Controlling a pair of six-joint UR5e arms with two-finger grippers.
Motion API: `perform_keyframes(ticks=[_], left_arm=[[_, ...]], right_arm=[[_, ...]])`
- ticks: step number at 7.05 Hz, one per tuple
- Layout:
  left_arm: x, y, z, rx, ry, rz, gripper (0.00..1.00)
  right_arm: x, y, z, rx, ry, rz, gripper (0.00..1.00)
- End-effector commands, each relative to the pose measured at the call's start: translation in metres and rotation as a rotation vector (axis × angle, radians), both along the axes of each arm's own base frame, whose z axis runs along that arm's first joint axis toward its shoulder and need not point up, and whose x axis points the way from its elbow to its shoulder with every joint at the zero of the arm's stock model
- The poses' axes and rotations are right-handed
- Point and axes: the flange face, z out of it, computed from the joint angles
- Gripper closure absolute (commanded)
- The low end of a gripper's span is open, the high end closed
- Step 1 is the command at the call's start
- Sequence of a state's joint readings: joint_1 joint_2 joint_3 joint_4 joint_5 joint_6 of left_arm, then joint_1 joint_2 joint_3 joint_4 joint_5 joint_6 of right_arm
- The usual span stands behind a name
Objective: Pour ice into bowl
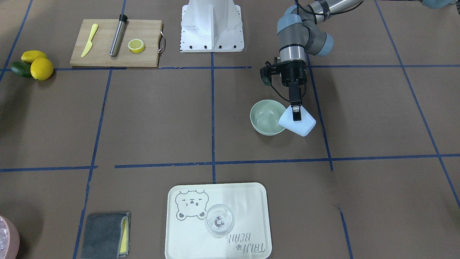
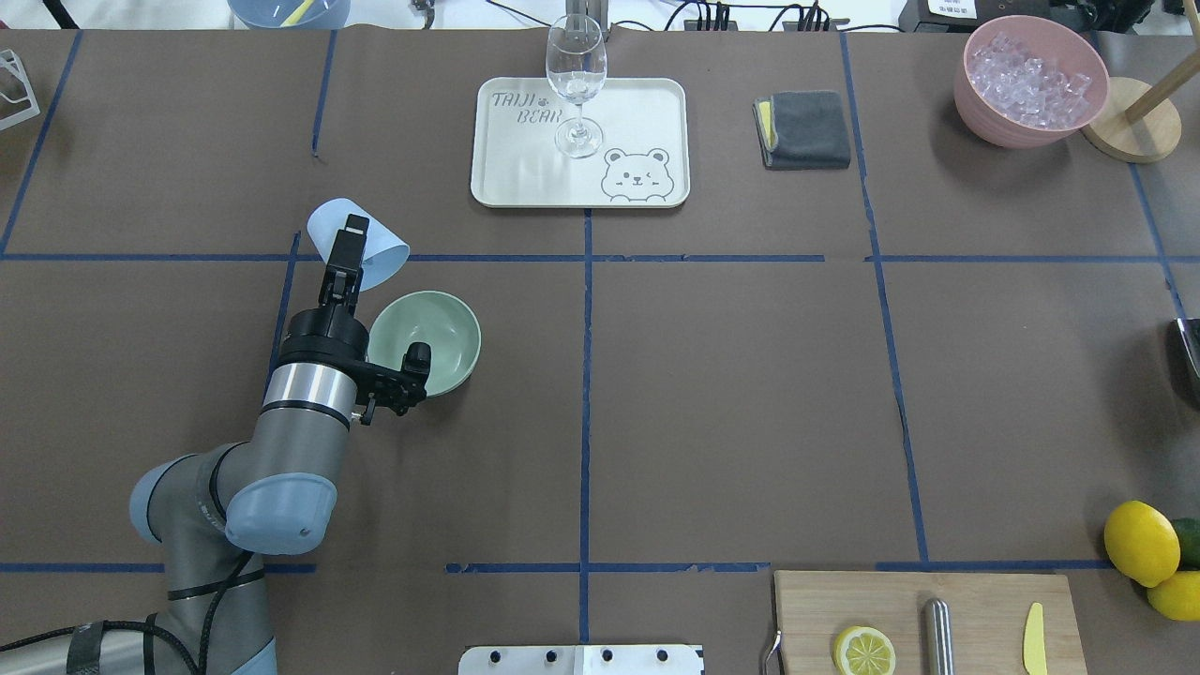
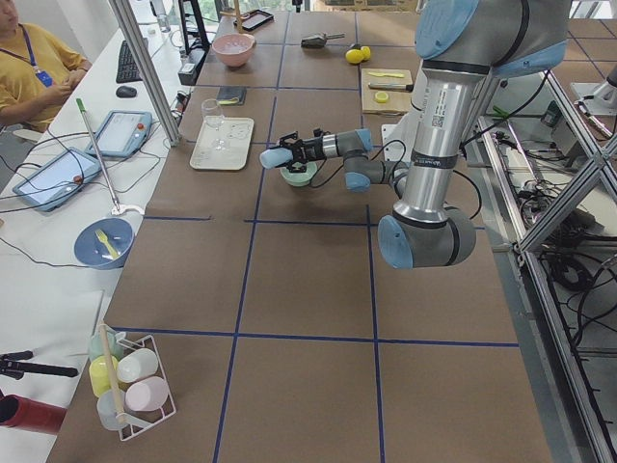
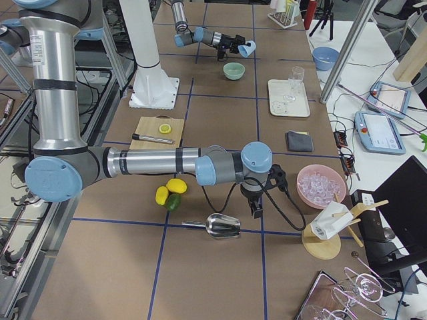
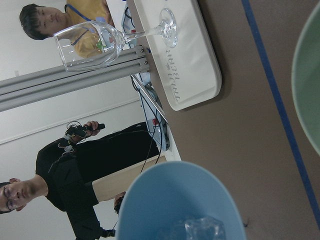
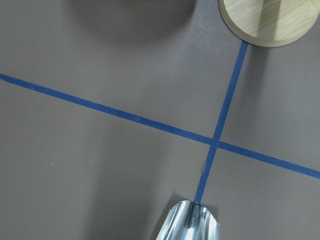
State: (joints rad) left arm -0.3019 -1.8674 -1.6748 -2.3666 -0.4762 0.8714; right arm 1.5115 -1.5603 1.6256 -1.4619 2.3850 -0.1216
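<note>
1. Across the table from the robot, the left gripper [image 1: 295, 114] is clamped on a pale blue cup [image 1: 304, 126], with one finger lying over its wall. The cup hangs tilted just beside the rim of the mint-green bowl [image 1: 264, 118], whose inside shows bare green. A clear stemmed glass [image 1: 219, 219] stands on the bear tray [image 1: 248, 201].
2. From overhead, the cup sits at the bowl's far-left edge — whether the two touch I cannot tell. A pink tub [image 2: 984, 117] at the far right holds whitish ice cubes [image 2: 1027, 75].
3. On the left wrist view, the ice [image 5: 200, 229] — a few clear cubes — lies inside the cup, at the bottom edge of the frame. The bowl's rim shows at the right.
4. At the table's right end, the right gripper [image 4: 256, 211] points down just beside a metal scoop [image 4: 223, 227], near the pink tub. Whether its jaws are apart or together cannot be judged.
5. Under the right wrist, the scoop's shiny end shows just below a crossing of blue tape lines [image 6: 215, 141].
</note>
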Motion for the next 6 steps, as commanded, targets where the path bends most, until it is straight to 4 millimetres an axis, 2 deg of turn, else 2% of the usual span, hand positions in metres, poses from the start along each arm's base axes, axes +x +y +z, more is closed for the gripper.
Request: perform_keyframes(ticks=[1,6], left_arm=[[0.0015,0.0032,0.0018,0.027,-0.139,-0.001,1.0],[0.005,0.0109,0.0043,0.04,-0.197,-0.001,1.0]], right_arm=[[0.0014,0.002,0.0019,-0.003,0.0,0.002,0.0],[0.0038,0.0028,0.0019,-0.003,0.0,0.006,0.0]])
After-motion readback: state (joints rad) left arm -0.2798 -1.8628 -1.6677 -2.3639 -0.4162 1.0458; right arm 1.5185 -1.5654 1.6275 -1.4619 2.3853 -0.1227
